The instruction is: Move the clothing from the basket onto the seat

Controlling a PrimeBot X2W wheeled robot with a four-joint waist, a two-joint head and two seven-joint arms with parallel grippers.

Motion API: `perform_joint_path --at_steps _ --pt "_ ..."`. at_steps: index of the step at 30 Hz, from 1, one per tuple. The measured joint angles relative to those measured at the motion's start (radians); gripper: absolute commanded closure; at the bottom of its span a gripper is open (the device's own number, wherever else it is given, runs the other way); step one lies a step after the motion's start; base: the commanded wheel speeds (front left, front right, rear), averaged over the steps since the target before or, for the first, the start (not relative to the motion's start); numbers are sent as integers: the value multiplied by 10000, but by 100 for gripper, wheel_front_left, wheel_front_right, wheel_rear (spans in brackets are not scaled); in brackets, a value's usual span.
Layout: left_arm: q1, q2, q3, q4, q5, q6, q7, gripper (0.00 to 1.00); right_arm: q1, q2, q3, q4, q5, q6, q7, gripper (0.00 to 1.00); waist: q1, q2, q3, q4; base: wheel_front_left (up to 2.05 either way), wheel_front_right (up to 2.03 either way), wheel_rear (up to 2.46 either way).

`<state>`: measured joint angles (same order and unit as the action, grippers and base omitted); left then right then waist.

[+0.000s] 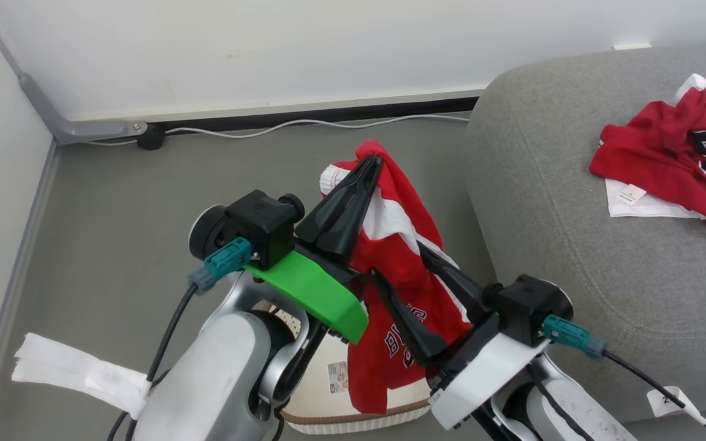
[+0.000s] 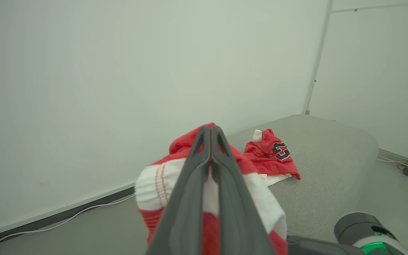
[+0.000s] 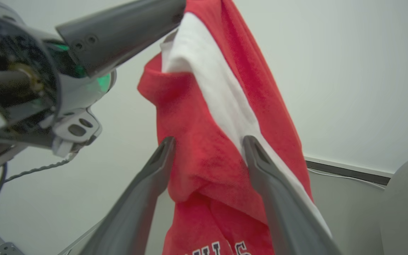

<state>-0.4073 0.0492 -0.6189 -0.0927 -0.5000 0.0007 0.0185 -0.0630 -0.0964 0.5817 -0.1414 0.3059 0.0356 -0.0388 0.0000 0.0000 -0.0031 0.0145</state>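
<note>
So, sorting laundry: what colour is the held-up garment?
The garment is red, white-striped; right wrist view.

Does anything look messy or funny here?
A bit messy, but nothing looks broken. The number 23 jersey lies crumpled on the grey seat, with its white inside and label showing. Another red garment dangles bunched up from the left gripper over the basket.

red garment (image 1: 403, 269) was soft matt cloth, slightly fuzzy. seat (image 1: 561, 257) was coarse grey woven fabric. basket (image 1: 319, 386) looked like smooth cream plastic. left gripper (image 1: 373, 162) was matt dark plastic, green guard (image 1: 316, 294) smooth plastic.
</note>
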Motion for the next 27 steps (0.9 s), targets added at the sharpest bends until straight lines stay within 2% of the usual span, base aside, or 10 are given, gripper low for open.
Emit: perform_joint_path --at_steps 5,6,7,8,11,21,22,23,24,27 --pt "1 -2 -71 -165 2 0 84 100 -434 58 318 654 -23 171 178 0 0 0 46 80 0 0 0" --pt "1 -2 -90 -188 2 -2 84 100 -503 81 370 798 -17 171 232 33 0 1 53 97 0 0 0" --pt "1 -2 -109 -211 2 0 86 100 -575 88 422 934 -15 173 255 71 0 0 61 115 0 0 0" --pt "1 -2 -128 -232 2 0 86 100 -622 105 441 1032 -13 173 255 100 0 0 68 133 0 0 0" --pt "4 -6 -219 -293 2 0 115 100 -792 144 504 1246 29 265 265 100 0 0 95 203 0 0 0" --pt "20 -4 -207 -451 2 52 115 98 -1208 257 556 1664 199 274 113 100 0 0 131 275 0 0 0" --pt "20 -4 -207 -451 2 52 115 61 -1208 257 556 1664 199 274 113 100 0 0 131 275 0 0 0" --pt "20 -4 -196 -454 2 84 115 17 -1243 257 552 1689 215 276 81 100 0 0 134 278 0 0 0" --pt "21 -4 -190 -439 2 84 115 0 -1288 259 541 1737 217 276 8 100 0 0 126 280 0 0 0" --pt "25 -4 -171 -472 2 98 115 0 -1405 263 470 1756 226 278 -94 100 0 0 117 288 0 0 0"
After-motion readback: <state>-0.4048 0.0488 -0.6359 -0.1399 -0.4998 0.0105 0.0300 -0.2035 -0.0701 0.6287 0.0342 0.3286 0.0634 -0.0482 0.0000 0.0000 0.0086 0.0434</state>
